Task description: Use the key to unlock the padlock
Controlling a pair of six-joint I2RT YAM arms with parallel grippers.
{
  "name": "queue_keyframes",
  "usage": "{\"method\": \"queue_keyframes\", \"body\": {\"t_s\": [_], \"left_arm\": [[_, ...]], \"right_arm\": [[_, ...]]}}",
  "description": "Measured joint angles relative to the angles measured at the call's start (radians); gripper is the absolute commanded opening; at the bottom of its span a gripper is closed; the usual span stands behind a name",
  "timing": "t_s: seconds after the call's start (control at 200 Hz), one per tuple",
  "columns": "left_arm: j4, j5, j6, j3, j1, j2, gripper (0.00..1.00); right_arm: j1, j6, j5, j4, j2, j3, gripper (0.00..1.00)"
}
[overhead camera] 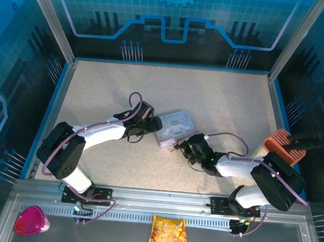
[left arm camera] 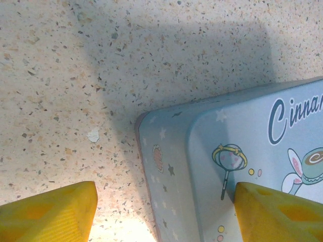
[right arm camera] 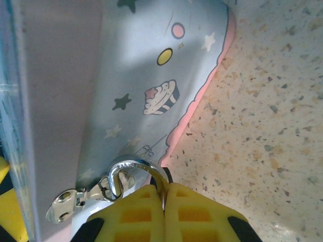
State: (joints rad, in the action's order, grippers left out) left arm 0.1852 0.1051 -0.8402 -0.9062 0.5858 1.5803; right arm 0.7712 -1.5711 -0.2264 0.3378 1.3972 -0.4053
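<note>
1. left pincer (left arm camera: pixel 164 214) open, straddling the cartoon tin (left arm camera: pixel 237 151) at its corner, likely to steady it.
2. right pincer (right arm camera: pixel 164 199) pinched shut against the padlock (right arm camera: pixel 132 163) shackle, which is hooked through the tin's hasp (right arm camera: pixel 64 205).

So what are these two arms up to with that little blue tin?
The left tool stands open astride a corner of the pale blue cartoon tin. The right tool is pinched shut on the padlock's silvery shackle, hooked through the tin's clasp.
</note>
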Motion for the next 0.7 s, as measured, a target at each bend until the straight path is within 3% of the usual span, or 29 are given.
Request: {"method": "queue_keyframes", "body": {"t_s": [0.11,0.35,0.7], "left_arm": [[0.0,0.019,0.0,0.0,0.016,0.0,0.72],[0.001,0.086,-0.014,-0.002,0.085,0.001,0.72],[0.0,0.138,-0.058,-0.002,0.117,0.005,0.72]], "right_arm": [[-0.017,0.0,0.008,0.001,0.001,0.002,0.0],[-0.109,-0.072,0.102,0.181,0.028,0.08,0.0],[-0.133,-0.198,0.153,0.421,0.064,0.177,0.0]]}}
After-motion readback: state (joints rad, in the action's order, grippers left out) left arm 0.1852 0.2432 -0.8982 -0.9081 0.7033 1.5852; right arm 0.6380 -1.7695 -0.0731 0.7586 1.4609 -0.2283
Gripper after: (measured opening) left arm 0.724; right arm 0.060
